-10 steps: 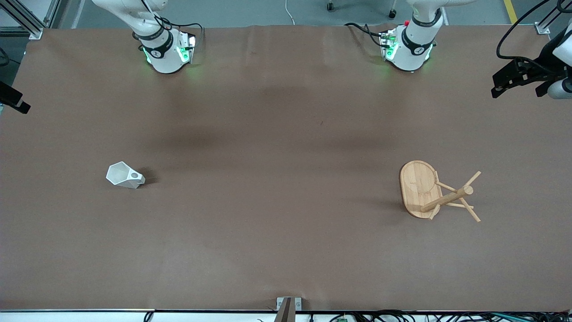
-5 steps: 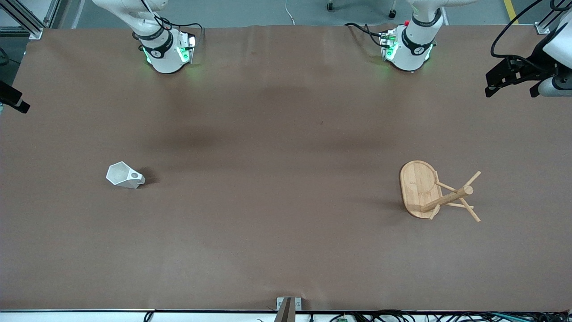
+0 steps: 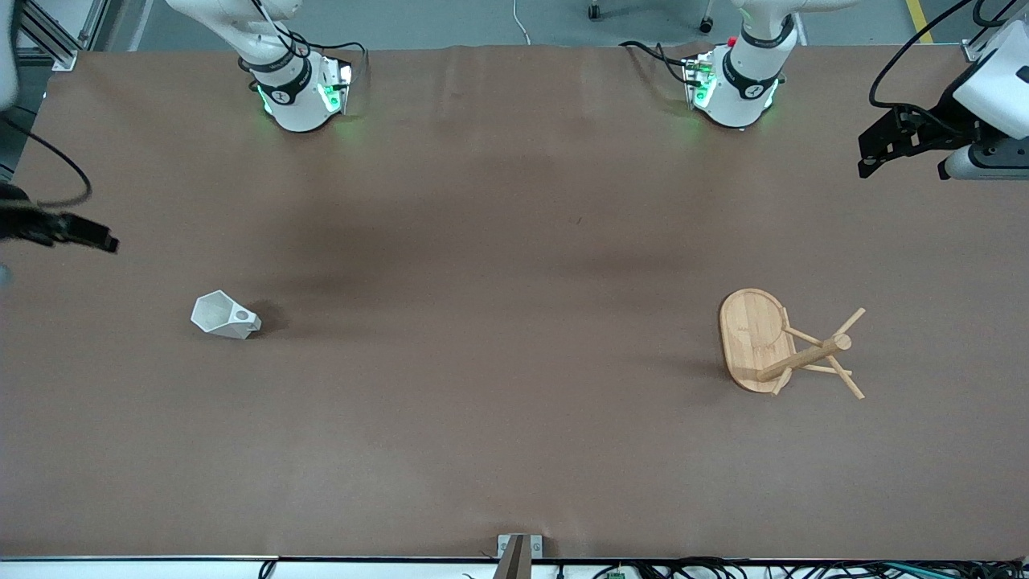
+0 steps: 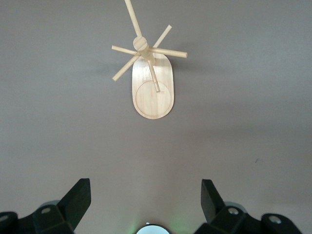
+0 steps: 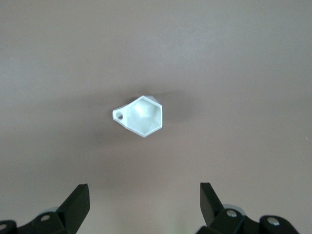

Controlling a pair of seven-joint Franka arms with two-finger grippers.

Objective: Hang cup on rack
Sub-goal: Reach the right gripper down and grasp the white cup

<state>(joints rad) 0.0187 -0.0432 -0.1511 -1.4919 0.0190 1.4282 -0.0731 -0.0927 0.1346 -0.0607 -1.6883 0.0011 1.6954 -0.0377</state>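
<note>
Cup and rack stand well apart on the brown counter (image 3: pixel 514 322), with both grippers up in the air, empty.

The cup (image 3: pixel 225 315) sits toward the right arm's end of the counter, upright with its mouth open upward, its pierced handle tab on the side toward the middle of the counter. The rack (image 3: pixel 784 346) stands toward the left arm's end, oval base flat on the counter, post upright with its thin pegs fanning out. The right gripper (image 5: pixel 145 207) hangs over the counter's edge at its own arm's end, its wrist view looking down on the cup; jaws spread wide, holding nothing. The left gripper (image 4: pixel 146 204) hangs over the counter's edge at its arm's end, the rack in its wrist view; jaws spread wide too, nothing between them.
</note>
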